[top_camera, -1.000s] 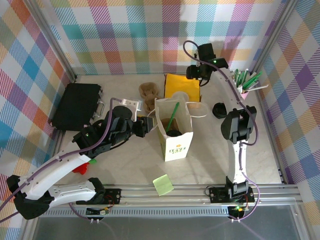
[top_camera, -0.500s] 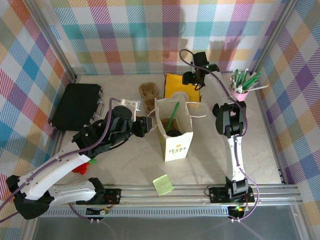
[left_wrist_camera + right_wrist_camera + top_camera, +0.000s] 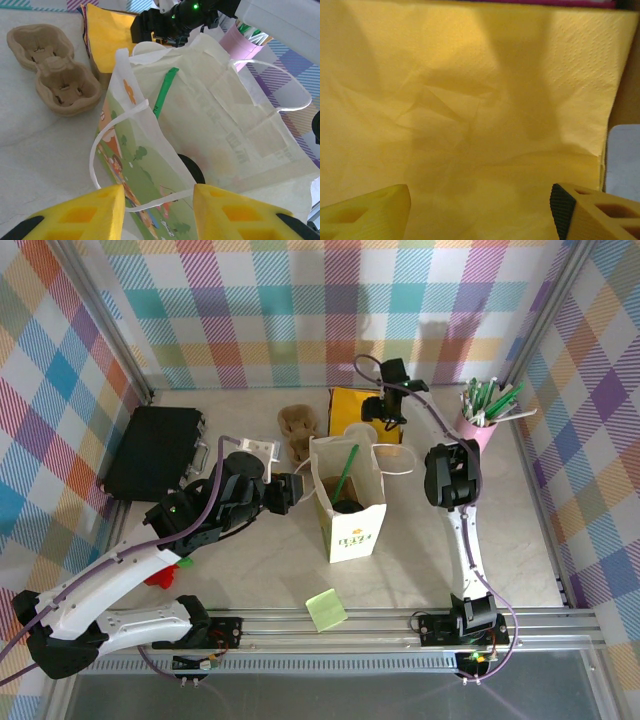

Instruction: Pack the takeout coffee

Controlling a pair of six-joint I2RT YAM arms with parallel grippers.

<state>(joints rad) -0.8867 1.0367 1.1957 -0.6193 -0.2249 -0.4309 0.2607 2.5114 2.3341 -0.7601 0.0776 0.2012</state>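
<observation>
Progress of the packing, seen from above and from both wrists. You have the bag [image 3: 350, 535] [image 3: 135, 145] standing open directly ahead of the left pincer [image 3: 298, 492] [image 3: 159, 192]. Its fingers are part-spread with their tips at the bag's near wall and handle loop, and you can make out no grip on the paper. It reads as steadying the bag, not carrying it. Beyond those tips, deep inside the bag, a dark round top [image 3: 348, 505] [image 3: 192, 169] shows beside a green stick [image 3: 346, 472] [image 3: 162, 92] that leans against the far wall. You may judge this dark top to be the lid of the coffee, already lowered in, but the cup's wall is hidden, so treat that as likely and not settled. A pale rim just past the bag's far corner cannot be identified. The right pincer [image 3: 385, 412] [image 3: 479, 200] hangs on the far side of the bag with its fingers spread wide and nothing between them. Directly under it lie the yellow napkins [image 3: 350, 402] [image 3: 470, 100] [image 3: 112, 35], creased but flat and not yet lifted. The carrier [image 3: 297, 425] [image 3: 52, 70] sits on the table ahead and to the left of the left pincer, outside the bag. The main item therefore appears packed. What seems left is a napkin to pinch and drop in, and then the bag to be released.
</observation>
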